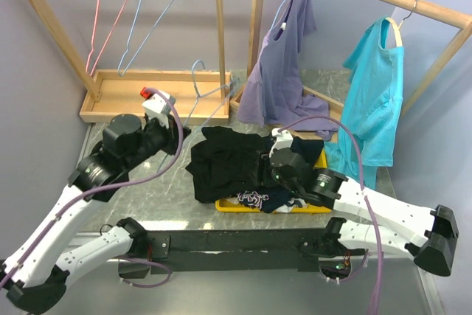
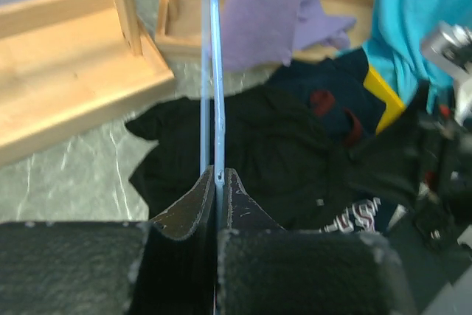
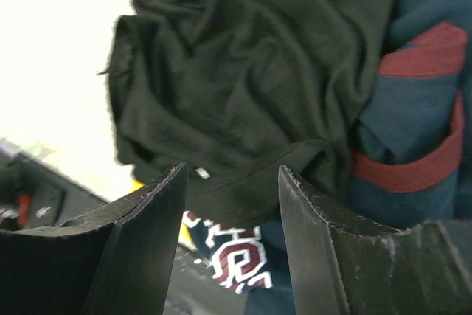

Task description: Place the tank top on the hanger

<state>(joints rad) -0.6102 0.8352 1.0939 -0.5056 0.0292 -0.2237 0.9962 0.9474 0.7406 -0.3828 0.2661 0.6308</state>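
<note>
The black tank top [image 1: 221,158] lies crumpled on the table, partly over the yellow tray. It also shows in the left wrist view [image 2: 243,153] and the right wrist view [image 3: 243,57]. My left gripper [image 1: 175,129] is shut on the pale blue-grey wire hanger [image 1: 200,88] and holds it just left of the top. In the left wrist view the wire [image 2: 214,94] runs up out of the closed gripper [image 2: 219,175]. My right gripper [image 1: 268,158] is open over the top's right edge. In the right wrist view a black hem [image 3: 243,186] lies between the spread fingers of the gripper [image 3: 230,171].
A yellow tray [image 1: 225,203] holds dark navy garments with red and white print [image 3: 413,108]. Two wooden racks stand behind. The left rack carries a pink hanger [image 1: 99,12] and a blue hanger [image 1: 147,20]. The right rack carries a lilac shirt [image 1: 284,64] and a turquoise shirt [image 1: 380,94].
</note>
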